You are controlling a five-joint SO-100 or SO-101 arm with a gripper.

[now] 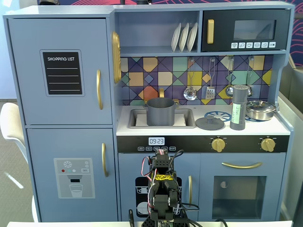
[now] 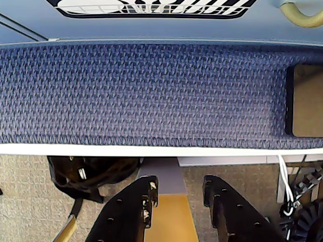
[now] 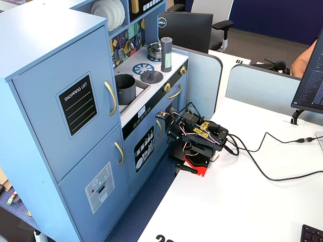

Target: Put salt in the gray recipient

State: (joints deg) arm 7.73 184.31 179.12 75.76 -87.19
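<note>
The salt (image 1: 238, 108) is a tall dark shaker with a pale green label, upright on the toy kitchen's stove top at the right; in the other fixed view the salt (image 3: 166, 54) stands near the counter's far end. The gray recipient (image 1: 160, 111), a matte gray pot, sits in the sink, also seen as the gray recipient (image 3: 125, 88). My arm (image 1: 161, 187) is folded low in front of the kitchen, far below both. In the wrist view my gripper (image 2: 180, 186) points down past the table edge, open, with nothing between its fingers.
A flat gray lid (image 1: 209, 123) lies between pot and shaker. A shiny silver pan (image 1: 260, 109) sits right of the shaker. Utensils hang on the back wall above. The arm (image 3: 199, 138) sits on a white table with cables (image 3: 272, 171) trailing right. Blue carpet (image 2: 151, 91) lies below.
</note>
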